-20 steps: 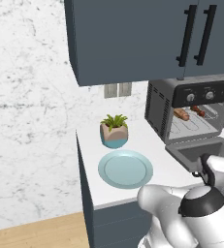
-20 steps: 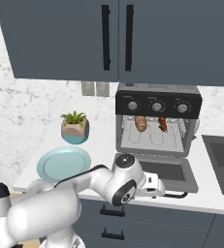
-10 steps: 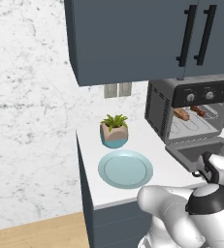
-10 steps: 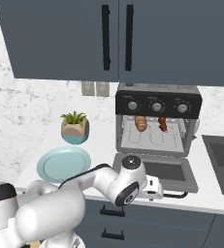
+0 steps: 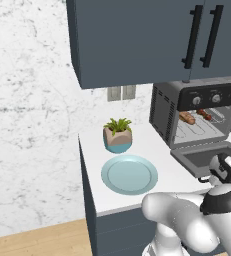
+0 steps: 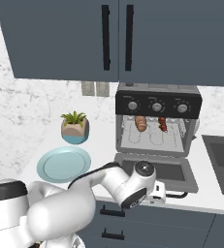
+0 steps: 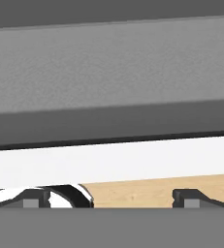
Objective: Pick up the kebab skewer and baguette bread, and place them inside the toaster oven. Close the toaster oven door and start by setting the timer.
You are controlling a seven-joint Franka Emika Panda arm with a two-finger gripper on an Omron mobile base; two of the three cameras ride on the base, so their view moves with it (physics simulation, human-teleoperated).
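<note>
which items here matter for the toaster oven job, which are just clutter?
Job:
- baguette bread, on the rack
- kebab skewer, on the rack
- toaster oven
- toaster oven door, down
- gripper, open

Clutter:
- plate
- potted plant

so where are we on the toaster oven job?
Loading looks done: baguette bread and kebab skewer lie on the rack inside the toaster oven. In hand: open gripper sits at the lowered toaster oven door. Left: shut it, set the timer.
</note>
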